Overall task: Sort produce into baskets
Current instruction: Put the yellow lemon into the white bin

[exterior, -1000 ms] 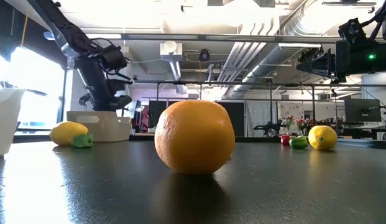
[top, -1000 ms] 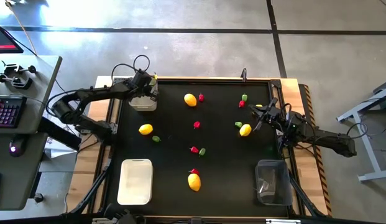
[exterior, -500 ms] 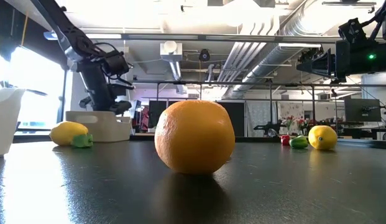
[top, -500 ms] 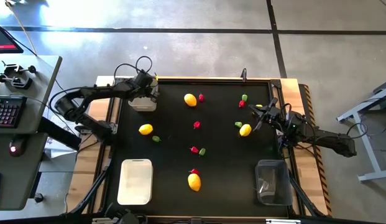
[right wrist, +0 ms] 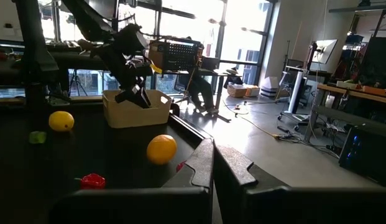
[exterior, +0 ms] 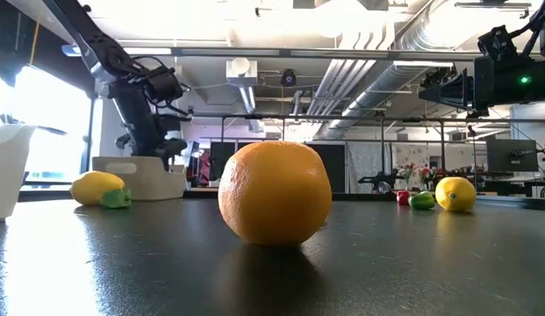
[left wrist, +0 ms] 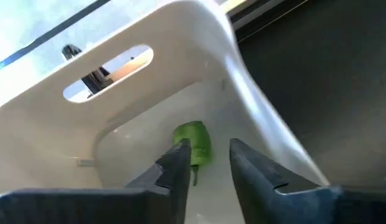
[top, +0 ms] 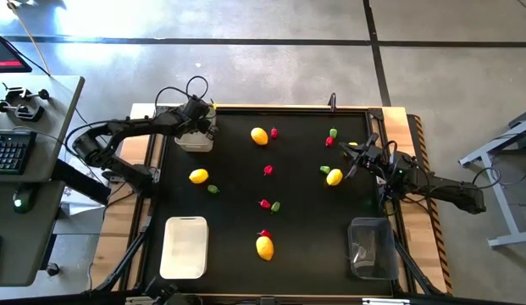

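My left gripper [left wrist: 208, 155] hangs open over the beige-white tub [top: 195, 141] at the table's far left, fingers slanting down into it. A small green piece [left wrist: 194, 144] lies on the tub's floor just beyond the fingertips. Yellow ovals [top: 259, 135] [top: 198, 176] [top: 334, 177] [top: 264, 247], red pieces [top: 268, 169] and green pieces [top: 213, 189] lie scattered on the black mat. My right gripper [right wrist: 212, 162] waits shut and level at the right edge [top: 357, 158].
A white shallow tray [top: 185, 246] sits at the near left and a transparent bin [top: 371, 247] at the near right. In the low view a yellow-orange oval [exterior: 275, 193] lies close in front, the tub [exterior: 140, 175] behind it on the left.
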Tool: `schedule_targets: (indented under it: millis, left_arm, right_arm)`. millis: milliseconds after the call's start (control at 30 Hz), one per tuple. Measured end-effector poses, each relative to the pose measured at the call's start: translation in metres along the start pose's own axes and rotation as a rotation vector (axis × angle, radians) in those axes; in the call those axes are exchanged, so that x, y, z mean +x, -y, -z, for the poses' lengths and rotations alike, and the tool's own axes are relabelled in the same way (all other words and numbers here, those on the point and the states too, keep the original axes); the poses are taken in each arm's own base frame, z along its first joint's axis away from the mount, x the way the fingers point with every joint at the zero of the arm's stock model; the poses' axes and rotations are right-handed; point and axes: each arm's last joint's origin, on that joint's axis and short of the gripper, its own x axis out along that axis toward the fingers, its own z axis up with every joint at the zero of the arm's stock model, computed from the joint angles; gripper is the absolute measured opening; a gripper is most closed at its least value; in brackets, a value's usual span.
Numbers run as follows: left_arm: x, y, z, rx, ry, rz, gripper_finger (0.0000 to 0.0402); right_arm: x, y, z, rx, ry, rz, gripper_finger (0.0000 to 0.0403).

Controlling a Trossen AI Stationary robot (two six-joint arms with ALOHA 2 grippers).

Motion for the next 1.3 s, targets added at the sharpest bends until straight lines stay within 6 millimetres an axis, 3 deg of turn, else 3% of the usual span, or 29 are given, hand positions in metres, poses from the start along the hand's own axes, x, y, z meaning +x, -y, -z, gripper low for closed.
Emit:
schedule_targets:
  millis: [200,467,867,1300]
  left_arm:
    - [-0.026,0.009,-0.008,0.01,0.101,0.037,0.0131]
    - [-0.049,0.041,-0.01,0.076,0.261,0.106,0.0094]
    - [-0.055,0.085,0.043,0.167,0.549,0.363,0.0047]
    - [-0.072,0.104,0.086,0.242,0.699,0.618,0.0046]
  right_arm:
    - [0.0,0.0,0.0,0.0,0.001,0.0,0.0]
    - [0.0,0.0,0.0,0.0,0.0,0.0,0.0]
    - [0.0,0.0,0.0,0.0,0.0,0.0,0.0]
    - [0.0,0.0,0.0,0.0,0.0,0.0,0.0]
